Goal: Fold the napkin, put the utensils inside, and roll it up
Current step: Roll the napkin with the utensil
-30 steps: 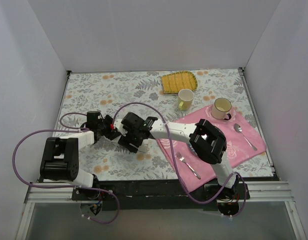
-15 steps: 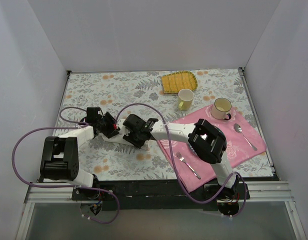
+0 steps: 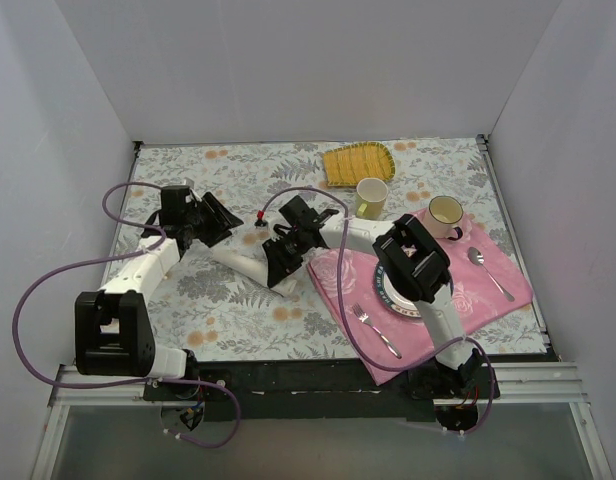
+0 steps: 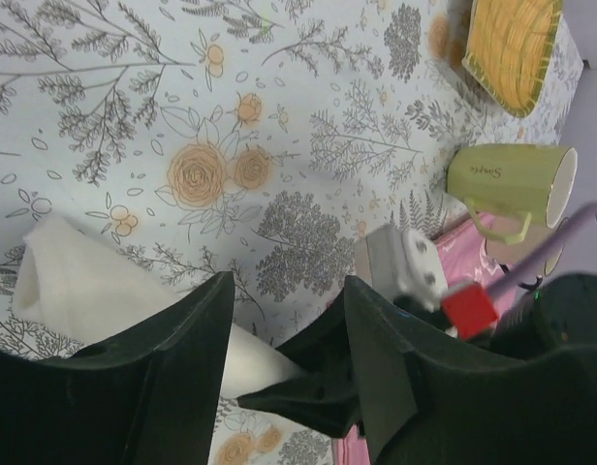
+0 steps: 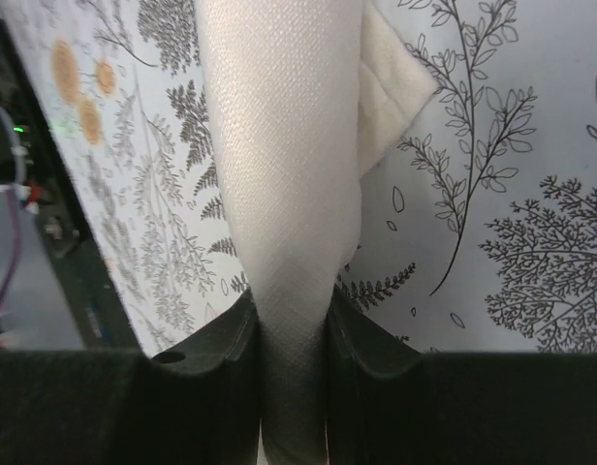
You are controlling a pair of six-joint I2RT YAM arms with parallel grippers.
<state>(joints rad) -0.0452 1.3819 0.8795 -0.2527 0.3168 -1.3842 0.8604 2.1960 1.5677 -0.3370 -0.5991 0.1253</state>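
Observation:
The cream-white napkin (image 3: 238, 263) lies as a tight roll on the floral tablecloth, left of the pink placemat. My right gripper (image 3: 280, 268) is shut on the roll's right end; in the right wrist view the cloth (image 5: 284, 145) runs straight up from between the jaws (image 5: 294, 320). My left gripper (image 3: 221, 217) hovers open beyond the roll's left part, touching nothing. From the left wrist the roll (image 4: 95, 291) shows below the spread gripper (image 4: 287, 291). The utensils are in plain view.
A pink rose placemat (image 3: 488, 290) at right carries a silver fork (image 3: 376, 331), a silver spoon (image 3: 488, 270), a cream mug (image 3: 444, 215) and a plate (image 3: 391, 297) partly under the right arm. A pale green mug (image 3: 371, 198) and a yellow ribbed mat (image 3: 358, 163) stand farther back.
My right gripper has closed on the napkin roll's end. My left gripper has drawn back from the roll, up and farther back.

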